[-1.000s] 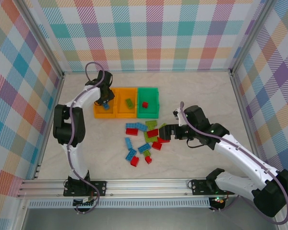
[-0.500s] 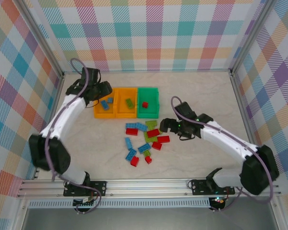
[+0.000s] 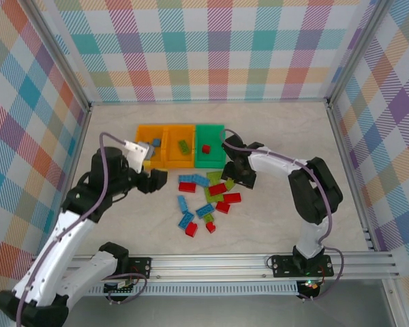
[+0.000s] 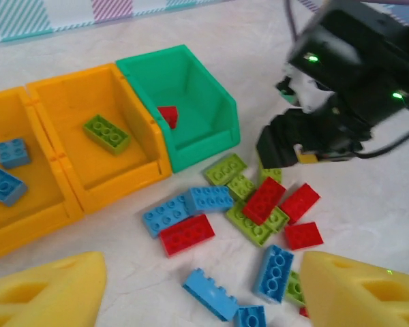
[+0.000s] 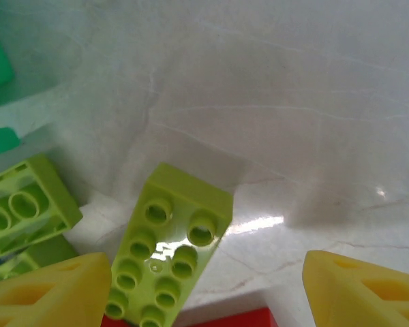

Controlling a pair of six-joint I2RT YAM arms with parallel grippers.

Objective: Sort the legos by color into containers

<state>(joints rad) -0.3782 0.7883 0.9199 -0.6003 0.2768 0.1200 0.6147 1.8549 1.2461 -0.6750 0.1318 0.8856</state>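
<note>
Left gripper [image 4: 201, 286] gapes empty beside blue, lime and red studded plastic bricks [image 4: 262, 199] mid-surface; right gripper [image 5: 208, 272], fingers wide apart, straddles one lime green brick [image 5: 172, 244]. Joined orange and green plastic bins [image 3: 150, 163] stand behind them; plaid walls [image 3: 218, 48] enclose the marbled table [image 3: 279, 136].

A lab test cell: plaid-print walls [image 3: 218, 48], aluminium frame rail [image 3: 211, 264], marbled tabletop [image 3: 279, 129].

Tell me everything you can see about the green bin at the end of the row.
The green open-topped plastic bin is rectangular, smooth and glossy, with tall back and side walls and a lower front lip. It stands upright on the pale table, at the right end of the row in the top view, its left wall against an orange plastic bin. One small red studded brick lies inside.
</note>
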